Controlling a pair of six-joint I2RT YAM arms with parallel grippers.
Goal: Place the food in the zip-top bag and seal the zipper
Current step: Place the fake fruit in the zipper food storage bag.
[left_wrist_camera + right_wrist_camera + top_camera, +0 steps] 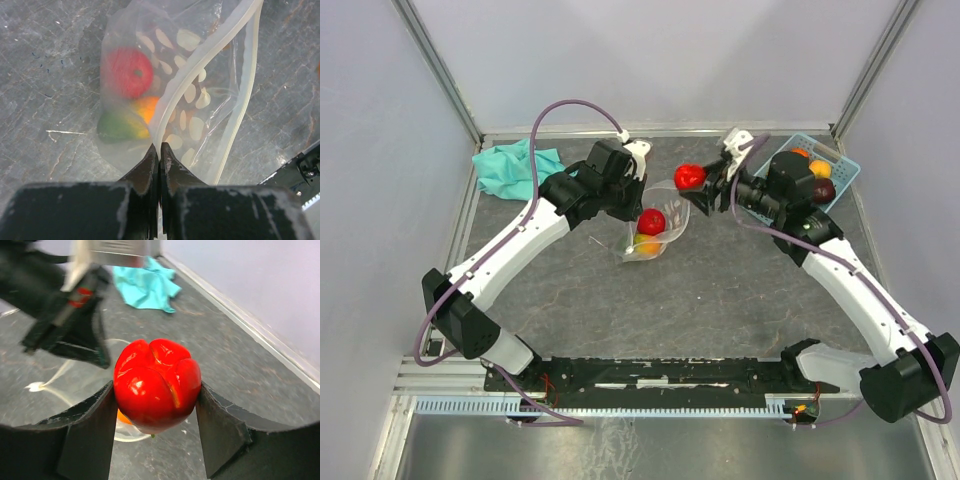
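Observation:
The clear zip-top bag with white dots lies mid-table, its mouth held open. Inside are a red fruit and a green, yellow and orange one. My left gripper is shut on the bag's whitish zipper strip. My right gripper is shut on a glossy red bell pepper, held in the air just right of the bag's mouth. The zipper's slider is at one end of the mouth.
A light-blue basket at the back right holds orange, yellow and maroon fruits. A teal cloth lies at the back left. Walls enclose the table on three sides.

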